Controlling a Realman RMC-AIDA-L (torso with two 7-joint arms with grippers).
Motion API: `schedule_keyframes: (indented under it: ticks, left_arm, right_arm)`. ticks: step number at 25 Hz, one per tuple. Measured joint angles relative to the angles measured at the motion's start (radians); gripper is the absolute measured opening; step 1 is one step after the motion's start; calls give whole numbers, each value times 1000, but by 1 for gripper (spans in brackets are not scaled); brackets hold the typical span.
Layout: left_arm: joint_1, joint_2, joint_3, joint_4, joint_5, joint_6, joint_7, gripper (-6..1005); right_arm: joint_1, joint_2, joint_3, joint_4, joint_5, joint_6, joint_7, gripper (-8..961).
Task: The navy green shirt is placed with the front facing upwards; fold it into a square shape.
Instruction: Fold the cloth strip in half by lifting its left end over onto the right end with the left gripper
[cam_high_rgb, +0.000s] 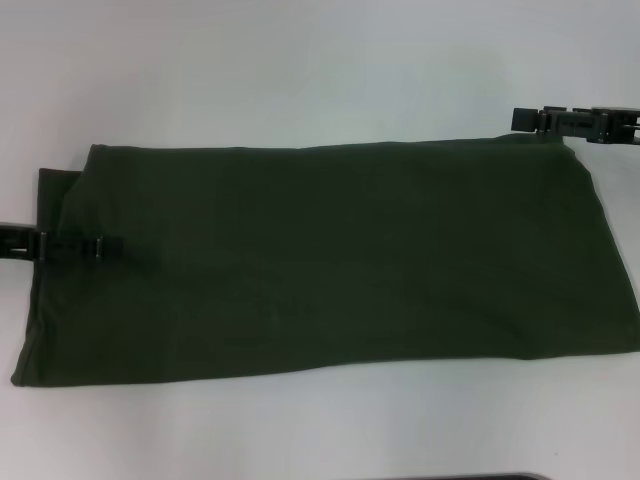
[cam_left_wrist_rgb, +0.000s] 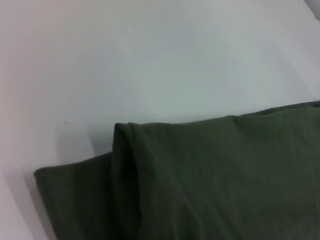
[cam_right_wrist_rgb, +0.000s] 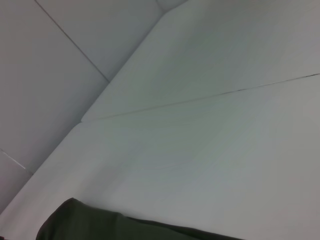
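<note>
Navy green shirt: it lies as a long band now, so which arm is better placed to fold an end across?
Probably the left. The left claw lies over the navy green shirt at its left end, while the right claw sits at the far right corner, barely over the cloth.
</note>
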Motion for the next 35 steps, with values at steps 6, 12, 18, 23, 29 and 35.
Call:
schedule_keyframes:
  ticks: [6, 12, 18, 23, 29, 35]
  left_arm:
    - [0, -1, 0, 2, 0, -15, 0, 843]
    - [0, -1, 6, 16, 0, -36, 0, 843]
    - [2, -1, 12, 21, 1, -50, 0, 843]
    - [1, 1, 12, 23, 1, -51, 0, 843]
    - [0, 1, 7, 6, -8, -40, 0, 844]
    - [0, 1, 1, -46, -47, 1, 0, 844]
  right_arm:
    - [-3, 0, 0, 0, 0, 0, 0, 944]
    - [-5, 0, 0, 0, 0, -2, 0, 945]
    - [-6, 1, 0, 0, 1, -3, 1, 945]
    - [-6, 2, 0, 0, 2, -3, 2, 945]
    - [-6, 2, 3, 0, 2, -3, 1, 944]
    - [-6, 2, 2, 0, 2, -3, 1, 945]
